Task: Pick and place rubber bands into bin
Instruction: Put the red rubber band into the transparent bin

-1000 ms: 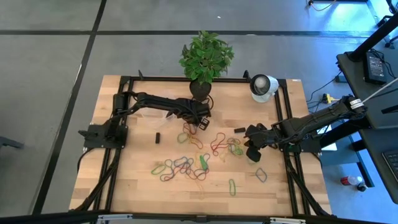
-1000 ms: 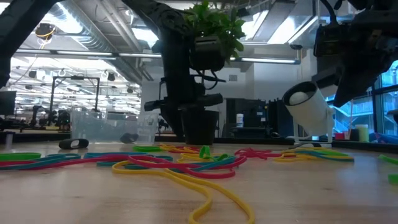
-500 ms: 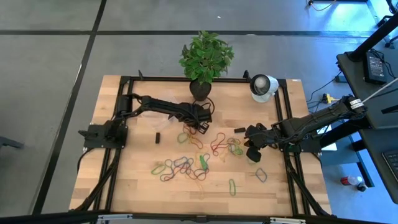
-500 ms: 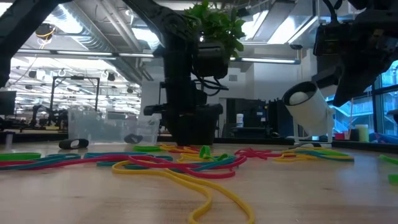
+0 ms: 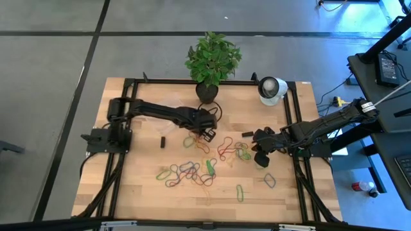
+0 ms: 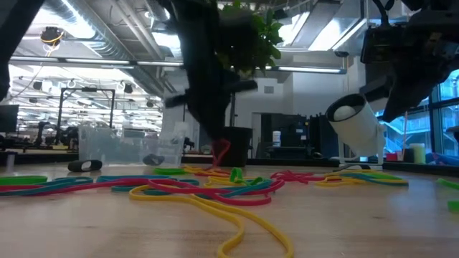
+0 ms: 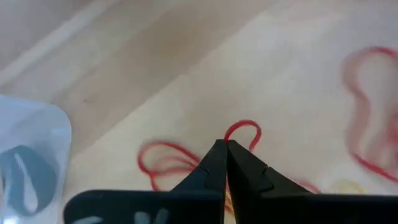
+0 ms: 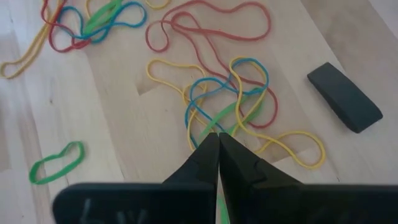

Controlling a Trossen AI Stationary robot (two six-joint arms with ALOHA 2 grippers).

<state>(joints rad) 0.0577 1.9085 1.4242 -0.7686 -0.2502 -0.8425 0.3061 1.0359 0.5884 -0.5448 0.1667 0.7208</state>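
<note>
Many coloured rubber bands (image 5: 205, 157) lie scattered on the wooden table's middle and show in the low view as a tangle (image 6: 193, 188). The bin (image 6: 129, 147), clear plastic, stands at the far left of them; its corner (image 7: 28, 162) shows in the left wrist view. My left gripper (image 5: 207, 133) is just above the far end of the bands, shut on a red rubber band (image 6: 221, 152). My right gripper (image 5: 262, 157) is shut and hangs above the bands at the table's right side (image 8: 217, 140), holding nothing. My left gripper pinches the red rubber band between its two fingertips, at one spot along the loop (image 7: 239, 126). The fingers point down from above. A small arc of the band shows past the tips, and another lobe (image 7: 163, 157) hangs beside them; whether its low end is off the table I cannot tell.
A black plant pot with a green plant (image 5: 207, 92) stands at the far edge, right behind my left gripper. A white round object (image 5: 271, 88) sits at the far right. Two small black blocks (image 5: 163, 142) (image 5: 247, 134) lie on the wood. Bare wood lies at the near left.
My left gripper has gone down onto the far end of the bands, shut on the red band, and risen a little with it. The band now hangs from the fingertips in the low view. My right gripper has kept still.
</note>
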